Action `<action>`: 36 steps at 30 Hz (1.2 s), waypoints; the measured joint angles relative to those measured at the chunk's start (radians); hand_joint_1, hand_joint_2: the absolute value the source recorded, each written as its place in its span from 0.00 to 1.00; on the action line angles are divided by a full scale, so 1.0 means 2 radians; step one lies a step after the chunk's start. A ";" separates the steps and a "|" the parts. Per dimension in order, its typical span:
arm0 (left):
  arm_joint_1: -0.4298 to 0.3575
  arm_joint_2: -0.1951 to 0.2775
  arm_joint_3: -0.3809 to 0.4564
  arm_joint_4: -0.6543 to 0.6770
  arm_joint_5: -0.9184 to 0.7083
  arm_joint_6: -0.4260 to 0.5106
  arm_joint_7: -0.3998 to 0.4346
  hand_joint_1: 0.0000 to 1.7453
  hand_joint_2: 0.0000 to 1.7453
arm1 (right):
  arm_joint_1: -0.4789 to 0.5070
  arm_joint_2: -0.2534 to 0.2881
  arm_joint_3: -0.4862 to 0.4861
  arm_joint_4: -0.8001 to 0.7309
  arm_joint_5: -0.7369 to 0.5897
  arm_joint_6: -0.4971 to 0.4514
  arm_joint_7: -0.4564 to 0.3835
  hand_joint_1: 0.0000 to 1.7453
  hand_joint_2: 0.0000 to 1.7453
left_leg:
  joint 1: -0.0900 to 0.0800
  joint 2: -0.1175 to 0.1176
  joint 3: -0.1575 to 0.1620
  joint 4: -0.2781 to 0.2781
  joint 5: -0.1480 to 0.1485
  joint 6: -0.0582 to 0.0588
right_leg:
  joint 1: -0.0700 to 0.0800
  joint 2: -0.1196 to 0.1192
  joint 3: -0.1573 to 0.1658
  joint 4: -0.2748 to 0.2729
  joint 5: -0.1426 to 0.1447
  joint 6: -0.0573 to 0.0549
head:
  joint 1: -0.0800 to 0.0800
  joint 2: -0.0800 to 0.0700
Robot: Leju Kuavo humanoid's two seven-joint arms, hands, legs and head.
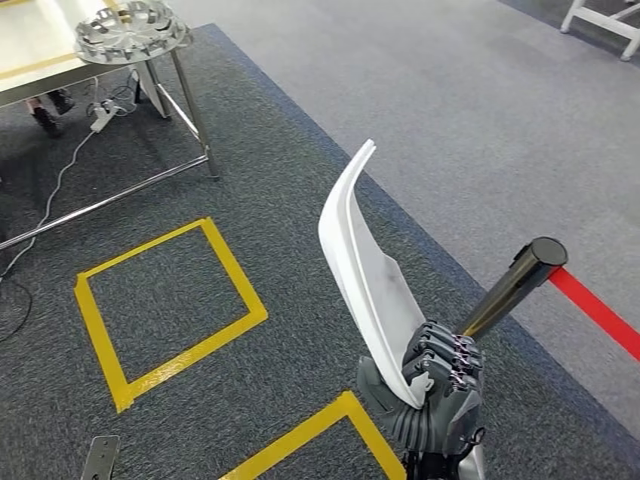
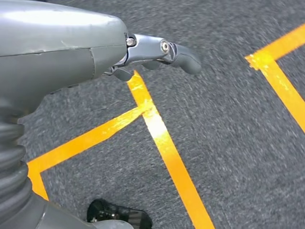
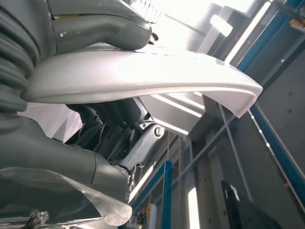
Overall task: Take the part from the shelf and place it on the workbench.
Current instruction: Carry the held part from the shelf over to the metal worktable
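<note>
My right hand [image 1: 441, 385] sits low in the head view, dark fingers [image 1: 445, 358] curled round the lower end of a long, curved white plastic panel [image 1: 361, 265], which I take to be the part. The panel rises from my grip and sweeps up and away to a narrow tip, its concave side facing toward the fingers. In the right wrist view I see the same white panel [image 3: 144, 74] clamped between the thick grey thumb above it and the darker fingers [image 3: 111, 133] folded in beneath it, so that hand has it firmly, and the head view shows it held off the floor over dark grey carpet [image 1: 302, 200]. Just beside the hand, on its outer side, a glossy black post [image 1: 513, 280] leans up, with a red band [image 1: 596, 310] running off from its top. My left hand [image 2: 72, 52] hangs over the carpet in the left wrist view; one grey finger [image 2: 172, 51] stretches out straight with nothing in it, but the rest of the hand is hidden behind its cover, so I cannot tell whether it is spread or curled. Under it yellow tape lines [image 2: 162, 138] cross on the floor. Well ahead of the right hand and off towards the left-arm side stands a metal-legged workbench [image 1: 45, 60] with a pale top, carrying a silver spoked wheel cover [image 1: 130, 30] at its near corner. Between the workbench and my hand lies a yellow tape square [image 1: 170, 305] on the carpet.
</note>
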 joint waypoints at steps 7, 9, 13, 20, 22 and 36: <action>0.004 0.000 0.001 0.000 -0.002 -0.001 0.000 0.00 1.00 | 0.001 0.000 0.000 -0.001 0.005 0.000 0.003 1.00 1.00 | 0.003 -0.008 -0.017 0.020 -0.009 -0.022 | -0.003 0.005 0.030 -0.056 0.015 -0.018 | -0.003 0.000; 0.004 -0.001 0.001 0.000 -0.002 -0.001 0.000 0.00 1.00 | 0.002 0.000 0.000 -0.001 0.005 0.000 0.003 1.00 1.00 | 0.002 0.021 -0.041 0.074 -0.037 -0.026 | -0.003 -0.011 0.033 -0.058 0.013 -0.022 | -0.006 0.000; 0.005 0.001 0.001 0.000 -0.003 -0.001 0.000 0.00 1.00 | 0.002 0.000 0.000 -0.001 0.005 0.000 0.004 1.00 1.00 | 0.004 0.033 -0.069 0.133 -0.049 -0.029 | -0.001 -0.043 0.037 -0.058 0.008 -0.024 | -0.006 0.000; 0.004 0.002 0.002 0.000 -0.006 -0.001 0.000 0.00 1.00 | -0.001 0.000 0.000 -0.001 0.006 0.000 0.004 1.00 1.00 | -0.006 0.066 -0.006 0.004 -0.002 -0.011 | 0.005 -0.081 0.050 -0.059 -0.005 -0.009 | -0.006 0.000; 0.005 0.002 0.002 0.000 -0.006 -0.001 0.000 0.00 1.00 | -0.004 0.000 0.000 -0.001 0.006 0.000 0.004 1.00 1.00 | -0.003 0.055 -0.002 -0.001 -0.001 -0.005 | 0.004 -0.067 0.048 -0.048 -0.016 -0.004 | -0.004 0.000; 0.004 0.000 0.003 0.000 -0.006 -0.001 0.000 0.00 1.00 | -0.004 -0.001 0.001 -0.001 0.007 0.000 0.005 1.00 1.00 | 0.004 -0.022 -0.006 0.002 -0.001 -0.019 | -0.001 0.008 0.025 -0.053 0.017 -0.016 | 0.000 0.000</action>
